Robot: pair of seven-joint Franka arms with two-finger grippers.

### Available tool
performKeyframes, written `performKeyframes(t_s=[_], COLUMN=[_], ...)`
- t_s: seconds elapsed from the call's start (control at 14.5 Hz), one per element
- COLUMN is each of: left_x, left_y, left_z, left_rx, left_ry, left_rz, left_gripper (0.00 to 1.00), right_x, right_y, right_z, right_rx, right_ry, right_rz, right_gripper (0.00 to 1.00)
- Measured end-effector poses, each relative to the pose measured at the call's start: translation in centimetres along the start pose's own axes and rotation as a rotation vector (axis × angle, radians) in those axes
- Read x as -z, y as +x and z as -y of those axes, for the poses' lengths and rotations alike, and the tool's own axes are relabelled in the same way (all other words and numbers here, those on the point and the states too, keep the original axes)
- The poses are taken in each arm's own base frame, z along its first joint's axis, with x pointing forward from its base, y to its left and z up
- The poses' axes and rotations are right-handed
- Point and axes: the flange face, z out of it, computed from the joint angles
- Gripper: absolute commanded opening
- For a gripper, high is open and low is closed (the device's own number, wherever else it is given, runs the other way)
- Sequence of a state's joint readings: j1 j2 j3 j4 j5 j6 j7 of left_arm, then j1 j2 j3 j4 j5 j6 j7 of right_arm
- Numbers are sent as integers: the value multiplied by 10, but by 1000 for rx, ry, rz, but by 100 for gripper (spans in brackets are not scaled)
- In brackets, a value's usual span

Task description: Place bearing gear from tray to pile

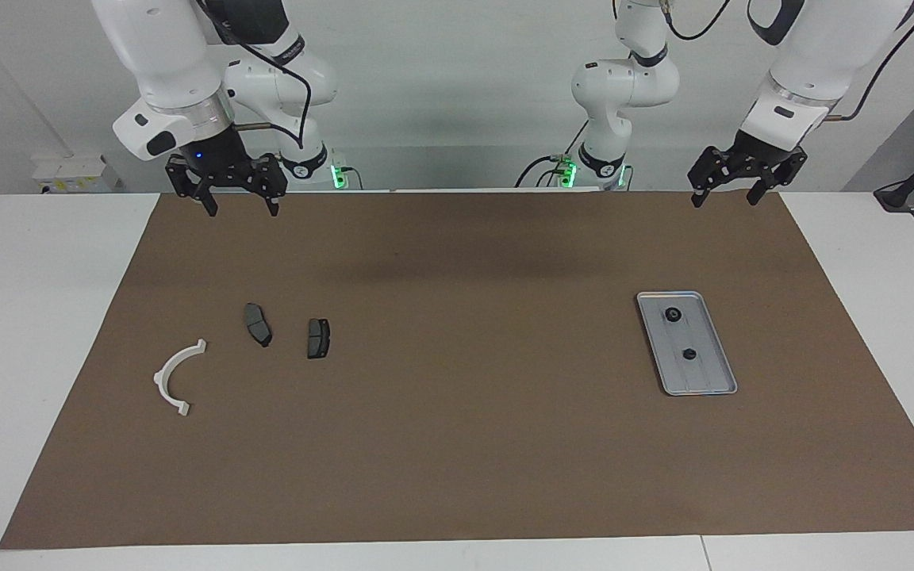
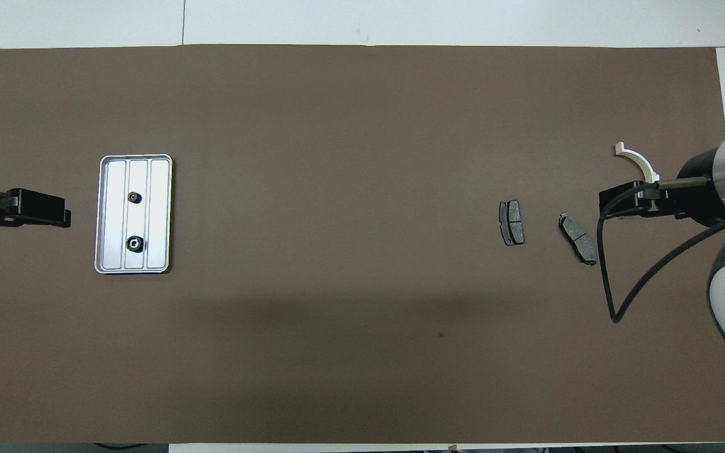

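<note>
While the table lies under a brown mat, both arms wait raised about midway between its front and back edges, the left hand above the middle of the left arm's end and the right hand above the middle of the right arm's end, each with fingers spread apart and holding nothing. The tray rests flat toward the left arm's end, carrying two small black bearing gears along its middle. Toward the right arm's end sits the pile: a white curved bracket and two dark brake pads set just apart.
</note>
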State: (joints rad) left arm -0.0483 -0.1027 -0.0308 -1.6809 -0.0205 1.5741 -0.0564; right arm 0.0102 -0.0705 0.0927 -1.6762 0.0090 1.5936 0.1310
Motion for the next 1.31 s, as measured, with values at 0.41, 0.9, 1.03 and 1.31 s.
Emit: performKeyframes(t_s=[0.41,0.9,1.03,1.31], left_x=[-15,-130,-192,-268], left_y=[-6,18,30,35], left_z=[-1,46,52,59], left_rx=[5,17,18,-10], left_ry=[1,0,1,1], left_rz=[2,-47,-61,-25], left_gripper=[100,100,100,100], right_x=[0,0,0,7], right_y=[0,0,0,-1], right_z=[0,0,0,-2], right_rx=[0,0,0,-4], right_ry=[0,0,0,1], right_rz=[0,0,0,-15], right_gripper=[100,100,100,100])
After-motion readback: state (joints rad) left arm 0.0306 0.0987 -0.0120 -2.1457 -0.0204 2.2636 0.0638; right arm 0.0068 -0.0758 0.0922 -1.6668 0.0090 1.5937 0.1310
